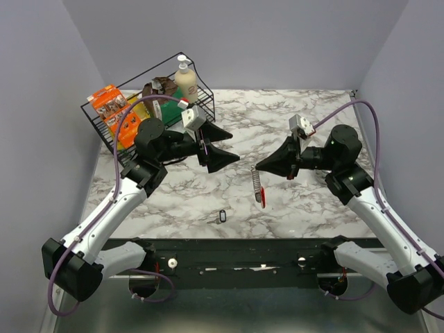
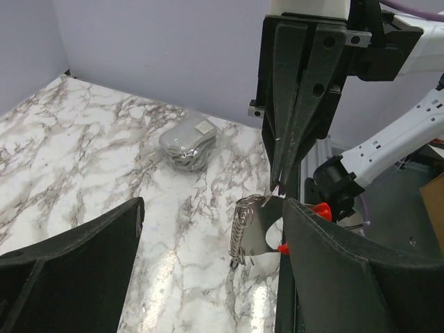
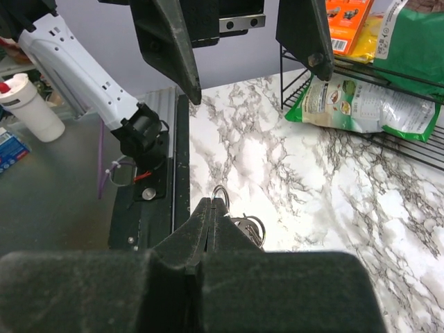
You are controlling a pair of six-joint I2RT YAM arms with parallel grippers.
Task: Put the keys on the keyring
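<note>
Marble-patterned counter [image 1: 312, 111], inspected from above and from both wrists.

My right fingers [image 1: 276, 161] are pressed together, pinching a thin wire loop at the top of the keyring [image 1: 259, 186]. The keyring hangs straight down from that pinch, with the silvery ribbed chain above and the red clip at the bottom end. The clip hangs well clear of the counter.

My left fingers [image 1: 222, 159] are spread wide with nothing in them. They point at the right fingers from the opposite side, tips near the chain but apart from it. From the left wrist, the chain shows between my two spread fingers, closer to the right-hand one.

One key [image 1: 222, 216], a small dark oval loop with a pale centre, lies flat on the counter near the front edge. It is nearer to me than the hanging keyring and to its left, apart from it and from both sets of fingers.

A grey wrapped bundle [image 2: 187, 146] lies on the counter beyond the chain. A black wire basket [image 1: 103, 128] with packets and a pump bottle [image 1: 184, 78] stands at the back left corner.
</note>
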